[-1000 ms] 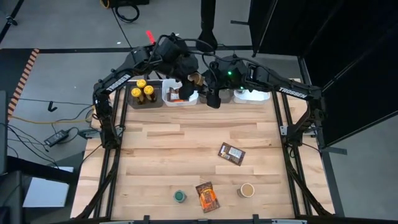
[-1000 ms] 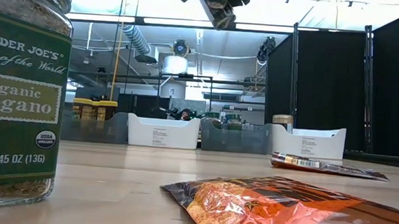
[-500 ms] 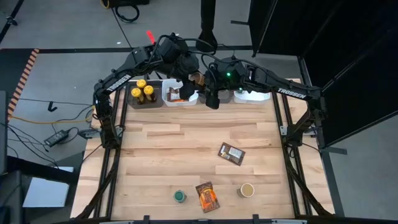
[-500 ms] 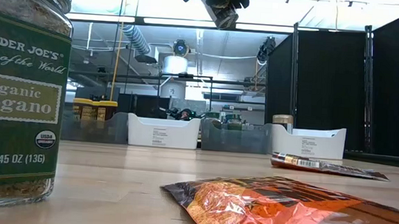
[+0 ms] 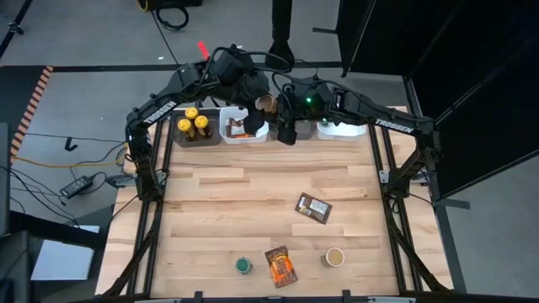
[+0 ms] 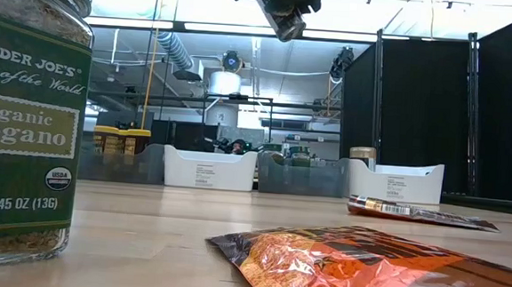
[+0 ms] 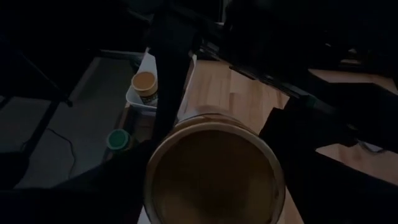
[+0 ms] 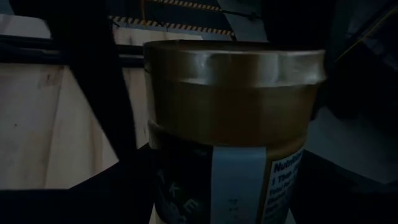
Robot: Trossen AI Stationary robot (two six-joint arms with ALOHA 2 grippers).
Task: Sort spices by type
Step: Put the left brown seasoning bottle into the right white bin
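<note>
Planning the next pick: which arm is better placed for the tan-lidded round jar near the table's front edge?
Right, probably. The tan-lidded round jar lies on the right half; the right gripper and left gripper are both back at the far bins.

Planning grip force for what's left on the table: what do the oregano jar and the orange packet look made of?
Oregano jar: likely clear glass, since the flakes show through its glossy wall; paper-like green label. Orange packet: thin foil or plastic film, shiny and crinkled with bright highlights, so probably slippery and limp.
</note>
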